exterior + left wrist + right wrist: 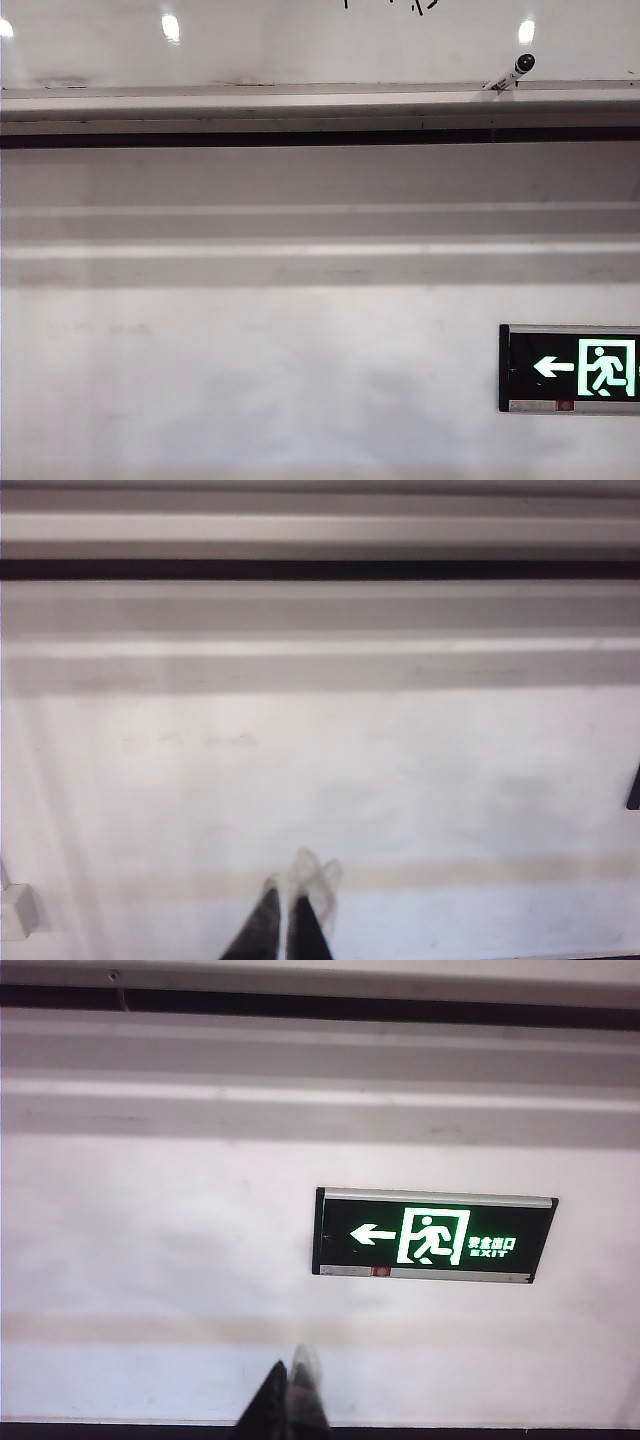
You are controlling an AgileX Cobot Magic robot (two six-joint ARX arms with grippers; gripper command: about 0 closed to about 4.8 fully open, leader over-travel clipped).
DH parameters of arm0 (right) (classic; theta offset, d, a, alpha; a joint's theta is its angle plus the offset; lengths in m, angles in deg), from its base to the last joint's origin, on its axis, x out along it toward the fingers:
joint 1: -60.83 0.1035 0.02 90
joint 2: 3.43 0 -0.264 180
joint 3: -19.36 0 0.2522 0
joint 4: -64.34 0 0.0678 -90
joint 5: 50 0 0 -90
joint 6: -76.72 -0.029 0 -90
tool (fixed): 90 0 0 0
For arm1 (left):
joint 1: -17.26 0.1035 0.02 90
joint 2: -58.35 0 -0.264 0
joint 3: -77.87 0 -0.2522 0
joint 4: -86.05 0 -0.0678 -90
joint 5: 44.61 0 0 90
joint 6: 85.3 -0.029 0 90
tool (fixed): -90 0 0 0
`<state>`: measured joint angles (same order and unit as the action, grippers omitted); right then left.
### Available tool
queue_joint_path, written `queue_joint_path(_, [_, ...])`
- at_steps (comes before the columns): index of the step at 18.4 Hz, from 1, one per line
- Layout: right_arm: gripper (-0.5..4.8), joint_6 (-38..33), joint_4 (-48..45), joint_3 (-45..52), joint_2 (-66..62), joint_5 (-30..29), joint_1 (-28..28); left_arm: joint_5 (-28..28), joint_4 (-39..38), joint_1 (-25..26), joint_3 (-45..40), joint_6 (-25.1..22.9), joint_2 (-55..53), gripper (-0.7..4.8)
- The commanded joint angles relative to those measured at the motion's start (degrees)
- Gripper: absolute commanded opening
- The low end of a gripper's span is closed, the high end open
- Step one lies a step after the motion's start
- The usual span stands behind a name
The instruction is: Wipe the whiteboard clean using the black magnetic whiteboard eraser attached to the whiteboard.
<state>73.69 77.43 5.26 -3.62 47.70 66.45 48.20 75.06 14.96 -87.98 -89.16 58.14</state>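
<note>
The whiteboard (300, 40), high in the exterior view above its grey rail (300, 100), bore pen strokes (400, 5), no eraser showed, and the left end effector (295, 900) and right end effector (290, 1385) hung closed, empty, facing the wall.

Marker (514, 72) rests on grey rail (300, 100)

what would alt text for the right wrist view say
A lit green exit sign hangs on a matte white wall below grey ledges. The right gripper points toward the wall with its fingers shut and empty, well short of the sign.
</note>
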Motion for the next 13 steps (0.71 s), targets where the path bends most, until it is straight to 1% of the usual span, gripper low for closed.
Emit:
queue_joint_path(1, [-0.05, 0.0, -1.3, -0.2, 0.1, 0.1, 0.0, -0.2, 0.7, 0.0, 0.0, -0.2, 0.0, 0.2])
queue_joint_path(5, [-0.06, 0.0, -1.3, -0.3, 0.1, 0.1, 0.0, -0.2, 0.7, 0.0, 0.0, -0.2, 0.0, 0.2])
queue_joint_path(6, [-0.06, 0.0, -1.3, -0.7, 0.1, 0.1, 0.0, -0.2, 0.8, 0.0, 0.0, 0.2, 0.0, 0.12])
queue_joint_path(7, [-0.06, 0.0, -1.3, -2.3, 0.1, 0.1, 0.0, -0.4, 1.3, 0.0, 0.7, 3.0, 0.0, -0.06])
queue_joint_path(8, [-0.06, 0.0, -1.2, -3.9, 0.1, 0.1, 0.0, -0.8, 1.3, 0.0, 1.7, 5.4, 0.0, -0.06])
queue_joint_path(9, [-0.06, -0.2, -0.3, -7.6, 0.0, 0.3, 0.0, -1.6, 1.0, 0.0, 4.0, 10.2, 0.0, -0.06])
queue_joint_path(10, [-0.06, -0.2, 0.9, -10.4, -0.6, 0.9, 0.0, -1.5, 1.0, 0.0, 5.8, 12.3, 0.0, -0.06])
queue_joint_path(11, [-0.06, -0.2, 3.3, -15.5, -2.4, 2.3, 0.0, -1.5, 0.2, 0.0, 9.0, 14.5, 0.0, -0.06])
queue_joint_path(12, [-0.06, -0.1, 4.3, -18.8, -4.0, 2.6, 0.0, -1.5, -1.1, 0.0, 11.9, 16.0, -0.3, -0.06])
queue_joint_path(13, [-0.06, 0.1, 4.9, -24.1, -7.4, 2.6, 0.0, -1.5, -2.8, 0.0, 16.1, 17.2, -1.4, -0.06])
